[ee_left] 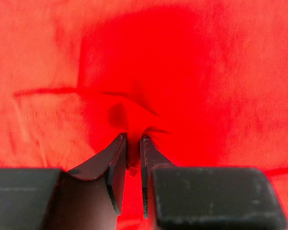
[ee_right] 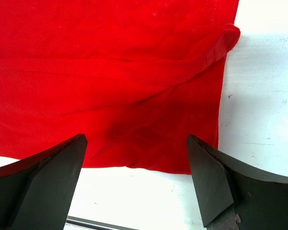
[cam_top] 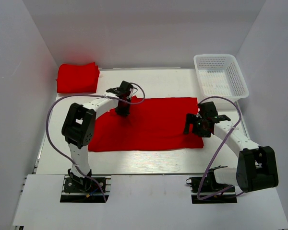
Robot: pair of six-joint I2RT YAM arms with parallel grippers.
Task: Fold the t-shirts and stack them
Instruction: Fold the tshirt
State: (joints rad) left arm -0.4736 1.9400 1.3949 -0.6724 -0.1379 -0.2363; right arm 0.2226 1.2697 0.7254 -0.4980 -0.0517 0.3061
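T-shirt [cam_top: 153, 127] lies flat on the middle of the table [cam_top: 149, 160], long axis left to right; neck and sleeves cannot be made out. Left gripper [ee_left: 133, 139] pinches a pucker of its cloth near the far edge. Right gripper [ee_right: 137, 141] hangs with jaws spread above its near right corner.
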